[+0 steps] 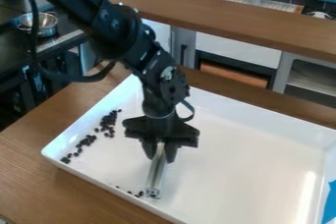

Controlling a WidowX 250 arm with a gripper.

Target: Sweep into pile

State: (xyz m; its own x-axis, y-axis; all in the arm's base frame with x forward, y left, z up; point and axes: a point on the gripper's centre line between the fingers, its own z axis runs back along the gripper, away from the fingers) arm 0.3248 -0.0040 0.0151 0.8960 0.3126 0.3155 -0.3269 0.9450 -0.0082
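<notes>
My gripper (160,155) hangs over the left half of a white tray (230,154), shut on a clear, narrow strip-like tool (156,171). The tool points down toward the tray's front edge, its lower end at the tray floor. Black beans or similar small dark pieces (108,121) lie in a loose cluster along the left side. More dark pieces (85,141) continue from there toward the left corner, where a few (66,159) sit. Several others (139,194) lie near the front wall, just left of the tool's lower end.
Raised tray walls surround the work area on a wooden table (39,183). A blue object (330,202) is at the right edge. Behind stands a wooden ledge (230,19) over shelves, and a metal bowl (44,23) sits on the dark counter at upper left.
</notes>
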